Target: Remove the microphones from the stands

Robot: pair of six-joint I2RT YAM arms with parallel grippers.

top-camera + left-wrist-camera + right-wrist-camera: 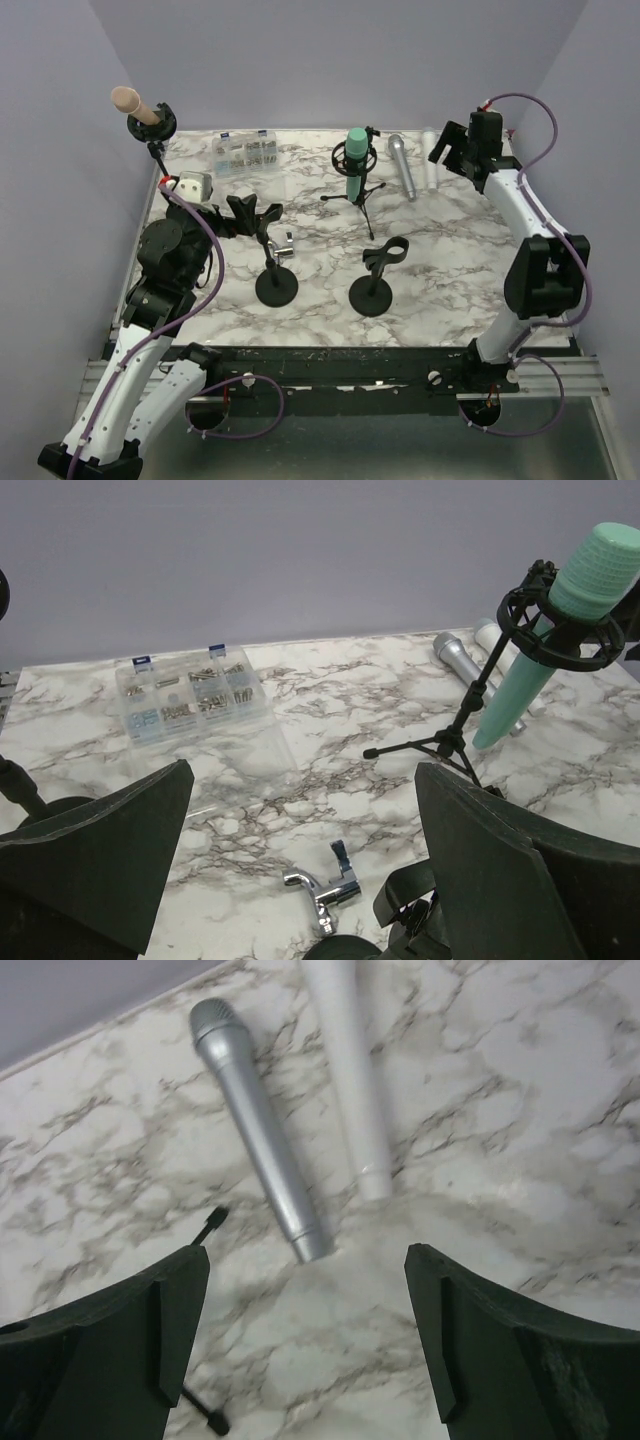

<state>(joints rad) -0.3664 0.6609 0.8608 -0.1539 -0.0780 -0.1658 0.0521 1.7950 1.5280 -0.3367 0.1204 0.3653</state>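
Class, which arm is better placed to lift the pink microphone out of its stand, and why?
Probably left: the pink microphone stands at the far-left corner, nearer the left hand; the right hand, open, hovers at the far right.

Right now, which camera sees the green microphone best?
The left wrist camera. There the green microphone is big and seen from the side, tilted in the ring of its tripod stand. The top camera shows it whole but small. The right wrist camera misses it, showing the silver microphone instead.
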